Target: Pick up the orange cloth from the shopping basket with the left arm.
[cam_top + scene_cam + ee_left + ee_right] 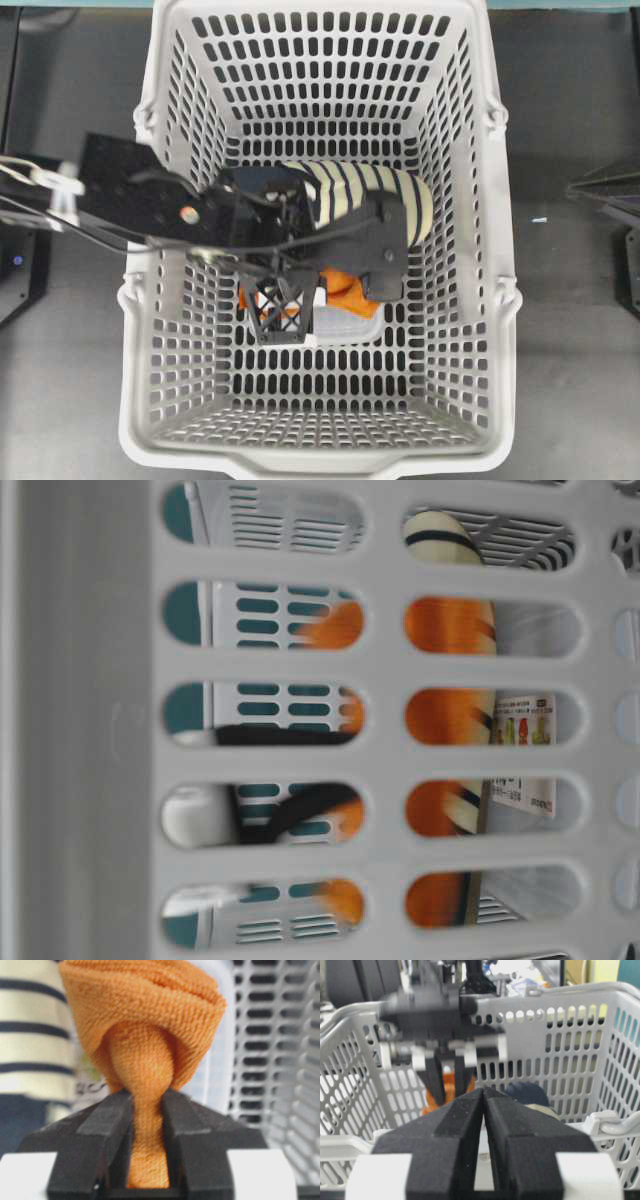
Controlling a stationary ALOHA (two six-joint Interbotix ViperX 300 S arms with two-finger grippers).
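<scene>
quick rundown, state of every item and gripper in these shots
orange cloth: bunched, pinched in the left gripper
left gripper: shut on the cloth, inside the basket
right gripper: shut, empty, outside the basket
striped slipper: lying in the basket beside the cloth
shopping basket: upright on the table

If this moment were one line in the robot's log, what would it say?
left gripper: shut on fuzzy orange cloth | inside grey slotted plastic basket | right gripper: shut, empty
</scene>
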